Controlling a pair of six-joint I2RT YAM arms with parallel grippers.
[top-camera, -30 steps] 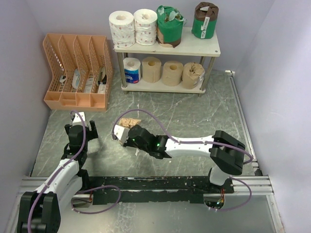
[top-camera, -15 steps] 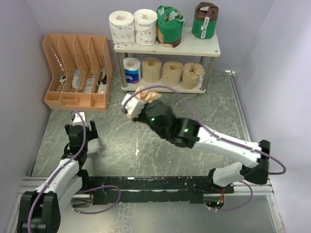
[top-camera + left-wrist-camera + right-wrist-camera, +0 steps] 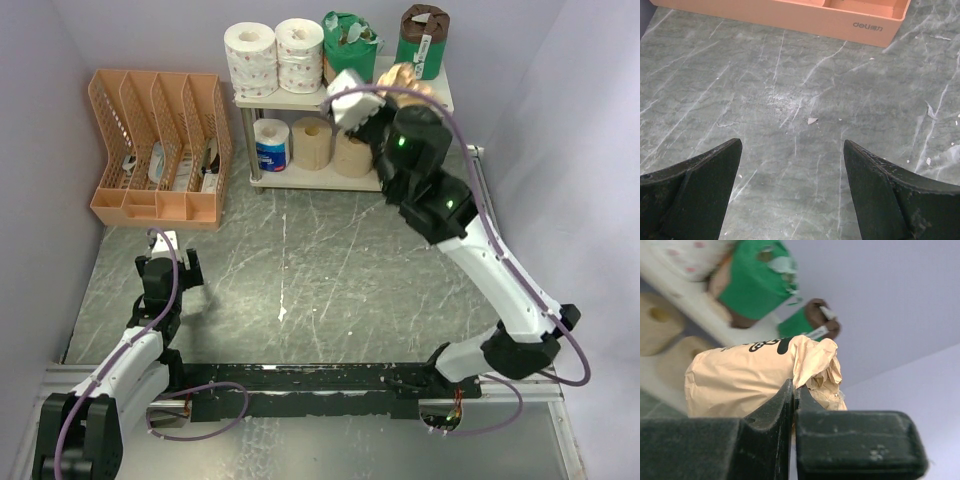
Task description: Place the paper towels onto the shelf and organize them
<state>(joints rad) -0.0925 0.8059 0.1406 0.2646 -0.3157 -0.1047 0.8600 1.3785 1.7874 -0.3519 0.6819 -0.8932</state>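
You saw crinkled, matt wrapping on the brown-paper roll (image 3: 750, 375) and matt black plastic on the right gripper (image 3: 794, 392). The table (image 3: 790, 100) looked like smooth, veined stone. The shelf (image 3: 290, 100) had smooth off-white boards on shiny metal posts, and the organizer (image 3: 160, 205) was matt orange plastic.

Blurred shelf (image 3: 695, 307) and green roll (image 3: 757, 282)

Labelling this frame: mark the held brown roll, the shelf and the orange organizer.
brown roll (image 3: 740, 375): right wrist view, side of its wrapper.
shelf (image 3: 285, 100): top view, upper board's front strip.
organizer (image 3: 150, 210): top view, low front wall.
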